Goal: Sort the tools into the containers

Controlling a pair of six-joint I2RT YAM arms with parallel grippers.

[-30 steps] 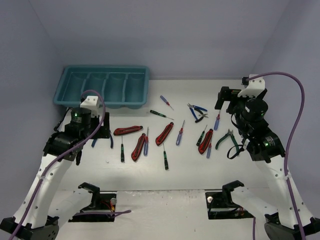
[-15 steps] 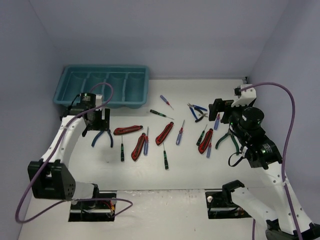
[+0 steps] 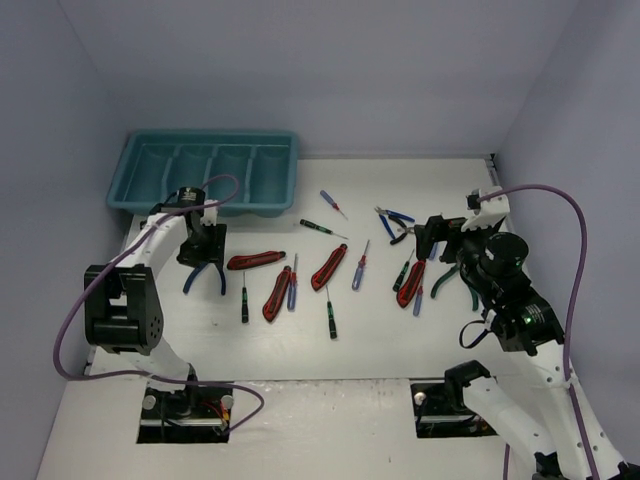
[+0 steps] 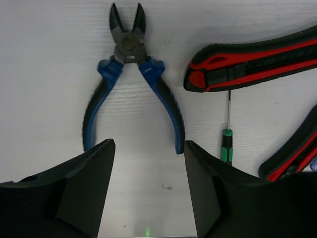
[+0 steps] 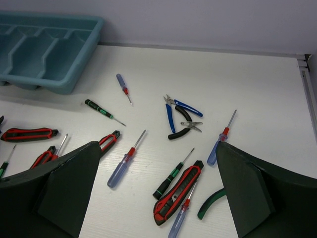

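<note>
The tray (image 3: 291,175) sits at the table's (image 3: 400,340) far-left corner. Just before it, near the left edge, lie pliers (image 4: 128,45), with a utility knife (image 3: 255,261) to their right. An overlapping pliers pair (image 5: 188,107) lies toward the far-right

Tools (image 3: 330,267) strewn flat, teal tray (image 3: 212,136) — far-left

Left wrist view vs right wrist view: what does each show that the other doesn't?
Left wrist only: the blue-handled cutting pliers, lying flat with handles spread, just beyond the open left gripper. Right wrist only: the teal plastic compartment tray, scattered thin screwdrivers such as the blue-handled screwdriver, a tangled pair of pliers, and the open right gripper. Both: the white tabletop and the leftmost red-and-black utility knife.
</note>
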